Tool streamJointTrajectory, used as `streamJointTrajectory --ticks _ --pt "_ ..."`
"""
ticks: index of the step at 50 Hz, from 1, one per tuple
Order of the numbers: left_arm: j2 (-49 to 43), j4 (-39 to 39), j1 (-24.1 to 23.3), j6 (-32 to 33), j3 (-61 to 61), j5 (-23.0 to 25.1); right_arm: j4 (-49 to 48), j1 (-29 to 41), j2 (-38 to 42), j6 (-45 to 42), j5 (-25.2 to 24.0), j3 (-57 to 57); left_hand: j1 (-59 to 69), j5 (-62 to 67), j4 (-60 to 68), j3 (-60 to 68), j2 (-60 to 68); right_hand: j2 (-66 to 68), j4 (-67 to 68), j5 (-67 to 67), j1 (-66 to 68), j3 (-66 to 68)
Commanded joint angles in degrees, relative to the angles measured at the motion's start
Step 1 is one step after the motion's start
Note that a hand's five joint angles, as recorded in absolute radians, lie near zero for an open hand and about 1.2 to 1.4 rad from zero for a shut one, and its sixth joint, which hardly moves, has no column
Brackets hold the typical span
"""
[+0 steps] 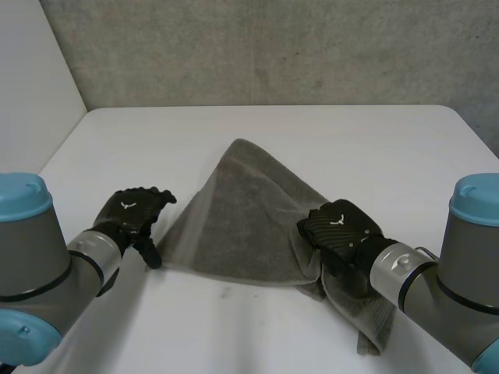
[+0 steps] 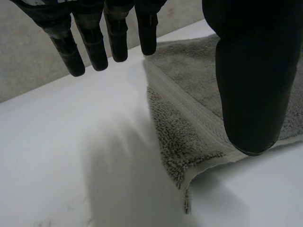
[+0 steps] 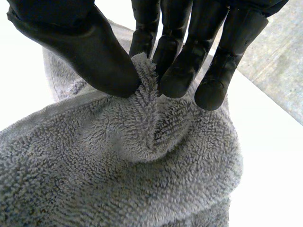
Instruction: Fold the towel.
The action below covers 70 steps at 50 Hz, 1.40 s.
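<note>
A grey towel [image 1: 242,214] lies on the white table [image 1: 265,132], folded into a rough triangle with its peak pointing away from me. My right hand [image 1: 339,230] is at the towel's right side, with thumb and fingers [image 3: 180,71] pinching a raised ridge of the towel [image 3: 142,137]. A bunched part of the cloth trails down toward the table's near edge beside the right arm. My left hand [image 1: 132,214] hovers just off the towel's left corner, fingers [image 2: 97,45] straight and apart from the thumb [image 2: 251,85]. The towel's corner [image 2: 189,137] curls up a little under that hand, untouched.
A grey wall [image 1: 273,47] stands behind the table's far edge. Bare white tabletop stretches beyond the towel and to both sides of it.
</note>
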Motion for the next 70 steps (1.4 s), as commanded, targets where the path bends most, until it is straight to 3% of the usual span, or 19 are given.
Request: streamJointTrajectory --ticks 1,16,38,48,50,54,62,64,70 --pt "-3.4 3.1 -0.5 1.6 0.3 0.1 0.3 -0.1 -0.5 0.6 -0.4 -0.1 4.7 4.6 4.7 4.7 4.7 5.7 2.5 3.1 4.8 2.4" --pt "-7.4 3.4 -0.9 6.6 1.5 1.4 -0.1 -0.8 -1.7 6.0 -0.8 -0.1 8.1 8.0 8.1 8.1 8.1 5.7 2.5 3.1 4.8 2.4" --pt "-11.5 4.8 -0.9 7.0 4.5 1.3 -3.0 -3.0 -6.7 12.9 -0.8 0.9 23.9 23.8 23.9 23.9 23.9 5.7 2.5 3.1 4.8 2.4" --pt "-12.5 4.7 -0.9 8.5 6.9 1.2 -3.1 -3.0 -6.7 12.9 -0.8 0.9 49.0 48.9 49.0 48.9 49.0 5.7 2.5 3.1 4.8 2.4" --pt "-12.2 4.7 -0.9 8.5 8.3 1.2 -3.1 -3.1 -6.7 12.9 -0.8 0.8 62.2 62.1 62.2 62.2 62.2 5.7 2.5 3.1 4.8 2.4" --pt "-10.9 4.5 -1.0 8.0 9.9 0.8 -3.0 -3.1 -7.0 12.9 -0.8 0.3 62.3 62.1 62.2 62.2 62.2 5.7 2.5 3.1 4.8 2.4" --pt "6.2 3.8 -1.5 6.8 9.9 0.5 0.2 -4.0 -16.0 13.6 -0.2 -4.8 62.3 62.1 62.2 62.2 62.2 5.7 2.5 3.1 4.8 2.4" --pt "16.7 3.9 -0.8 5.5 8.7 0.5 5.4 -4.9 -18.6 13.6 -0.3 -8.7 62.3 62.1 62.2 62.2 62.2 5.7 2.5 3.1 4.8 2.4" --pt "27.1 3.6 -0.5 4.6 6.9 0.8 17.6 -5.9 -18.7 12.9 -1.0 -15.8 62.3 62.1 62.2 62.2 62.2 5.7 2.5 3.1 4.8 2.4"
